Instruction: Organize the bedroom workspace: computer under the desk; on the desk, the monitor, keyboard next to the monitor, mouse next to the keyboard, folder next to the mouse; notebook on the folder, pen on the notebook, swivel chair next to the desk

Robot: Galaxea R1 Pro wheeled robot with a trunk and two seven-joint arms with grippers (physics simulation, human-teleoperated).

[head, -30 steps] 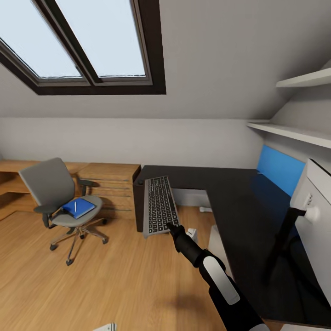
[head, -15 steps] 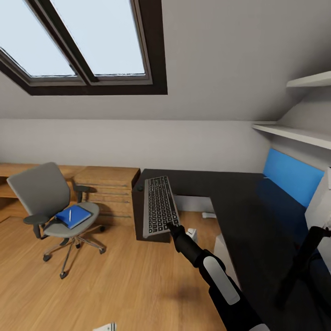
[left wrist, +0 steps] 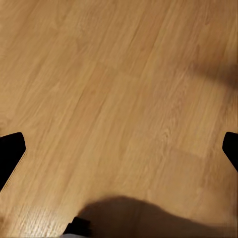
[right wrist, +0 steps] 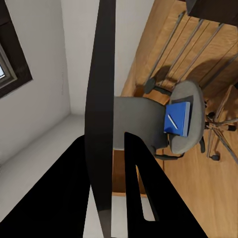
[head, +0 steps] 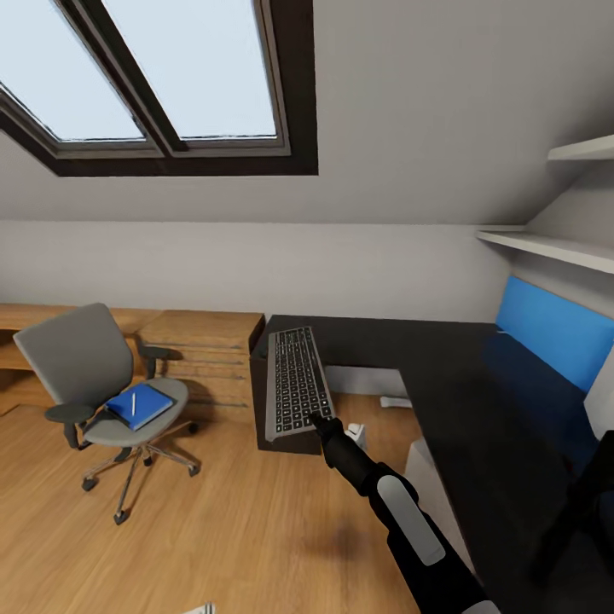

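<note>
My right gripper (head: 317, 419) is shut on the near end of the keyboard (head: 296, 379), holding it in the air in front of the desk's (head: 460, 401) left end. In the right wrist view the keyboard (right wrist: 101, 114) shows edge-on between the fingers of the right gripper (right wrist: 106, 198). The swivel chair (head: 81, 354) stands on the floor to the left, with the blue folder (head: 141, 406) and the pen (head: 134, 403) on its seat. The monitor's dark stem (head: 584, 503) shows at the right edge. My left gripper (left wrist: 119, 151) is open above bare floor. Notebook and mouse are out of view; the computer shows under the desk.
Low light-wood shelving (head: 205, 341) runs along the wall behind the chair. A black unit (head: 258, 401) stands at the desk's left end. White wall shelves (head: 554, 247) hang above the blue back panel (head: 550, 328). Open wood floor (head: 230, 529) lies between chair and desk.
The whole view has turned left, so the monitor's white back has slid out at the right edge. The right gripper and the keyboard kept their place in the picture.
</note>
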